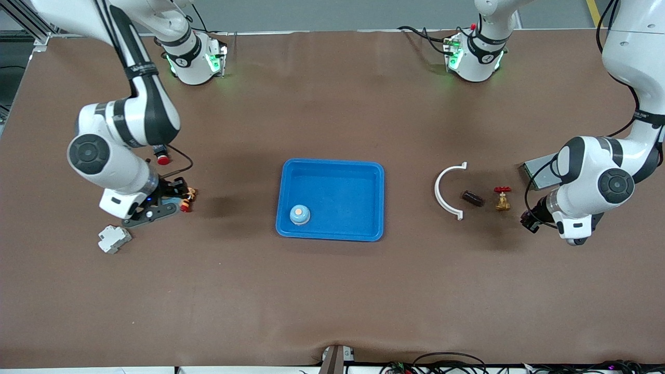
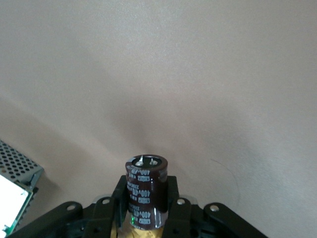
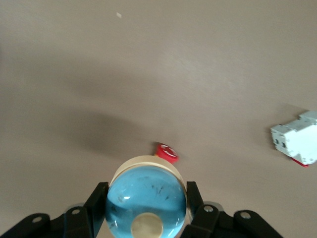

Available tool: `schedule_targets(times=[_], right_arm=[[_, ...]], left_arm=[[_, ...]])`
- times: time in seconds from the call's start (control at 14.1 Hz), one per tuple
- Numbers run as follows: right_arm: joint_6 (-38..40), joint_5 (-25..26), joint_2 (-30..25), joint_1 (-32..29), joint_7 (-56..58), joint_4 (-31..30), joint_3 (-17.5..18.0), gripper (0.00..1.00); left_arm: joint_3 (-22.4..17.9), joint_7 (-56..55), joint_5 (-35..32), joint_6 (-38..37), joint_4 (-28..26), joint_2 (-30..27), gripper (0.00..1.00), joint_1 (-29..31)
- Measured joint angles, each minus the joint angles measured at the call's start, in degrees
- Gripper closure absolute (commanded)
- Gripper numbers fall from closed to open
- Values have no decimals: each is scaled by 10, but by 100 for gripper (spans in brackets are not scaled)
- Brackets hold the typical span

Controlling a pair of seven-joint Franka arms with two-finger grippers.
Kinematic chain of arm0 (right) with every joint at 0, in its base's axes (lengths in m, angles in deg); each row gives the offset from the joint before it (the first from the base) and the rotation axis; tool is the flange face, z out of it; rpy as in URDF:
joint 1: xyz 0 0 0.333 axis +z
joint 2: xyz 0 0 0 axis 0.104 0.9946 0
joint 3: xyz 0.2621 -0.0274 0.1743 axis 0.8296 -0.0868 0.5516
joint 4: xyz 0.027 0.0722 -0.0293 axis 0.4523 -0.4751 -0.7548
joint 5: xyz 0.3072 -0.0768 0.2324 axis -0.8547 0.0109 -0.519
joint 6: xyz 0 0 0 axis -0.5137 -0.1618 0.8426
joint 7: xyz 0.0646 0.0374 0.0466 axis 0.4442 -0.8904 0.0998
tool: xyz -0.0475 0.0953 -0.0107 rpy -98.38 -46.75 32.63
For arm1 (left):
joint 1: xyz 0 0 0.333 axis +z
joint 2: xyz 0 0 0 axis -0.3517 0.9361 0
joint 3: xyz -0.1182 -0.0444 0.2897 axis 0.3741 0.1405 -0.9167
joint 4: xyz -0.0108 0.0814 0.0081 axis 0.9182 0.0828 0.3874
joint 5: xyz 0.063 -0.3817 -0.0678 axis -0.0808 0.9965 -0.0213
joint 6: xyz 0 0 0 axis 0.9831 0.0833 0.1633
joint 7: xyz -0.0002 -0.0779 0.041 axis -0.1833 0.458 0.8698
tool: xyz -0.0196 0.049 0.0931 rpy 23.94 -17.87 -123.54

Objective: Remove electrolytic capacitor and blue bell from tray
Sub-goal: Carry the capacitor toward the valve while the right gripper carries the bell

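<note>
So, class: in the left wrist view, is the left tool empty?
No: the left tool is shut on a dark capacitor, which stands upright between its fingers.

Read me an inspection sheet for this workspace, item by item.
Surface: brown mat covers the table.
Job's things: capacitor held in the left gripper; blue bell held in the right gripper; second bell in the blue tray.
Clutter: white clip, dark cylinder, brass valve and metal box toward the left arm's end; white breaker and red button toward the right arm's end.
Grippers: both shut on their loads, the left over bare mat, the right beside a small orange-and-red object.
Cables: black loops at the right wrist and the left wrist.
Surroundings: metal frame.
</note>
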State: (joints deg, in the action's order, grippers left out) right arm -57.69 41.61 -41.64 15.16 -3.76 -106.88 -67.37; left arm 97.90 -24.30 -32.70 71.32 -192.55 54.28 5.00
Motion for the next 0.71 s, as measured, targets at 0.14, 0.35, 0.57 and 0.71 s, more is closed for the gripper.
schedule_targets(times=[0.14,0.35,0.57,0.71], right_arm=[[-5,1,0,-30,43,-4,0,86],[-34,1,7,-91,133,-13,0,86],[-81,1,40,-133,182,-21,0,86],[-108,1,68,-141,187,-22,0,86]], left_arm=[[0,2,-10,1,0,3,1,6],[1,3,-18,4,1,3,0,9],[3,3,-19,5,4,1,0,9],[9,13,-20,4,6,-8,0,8]])
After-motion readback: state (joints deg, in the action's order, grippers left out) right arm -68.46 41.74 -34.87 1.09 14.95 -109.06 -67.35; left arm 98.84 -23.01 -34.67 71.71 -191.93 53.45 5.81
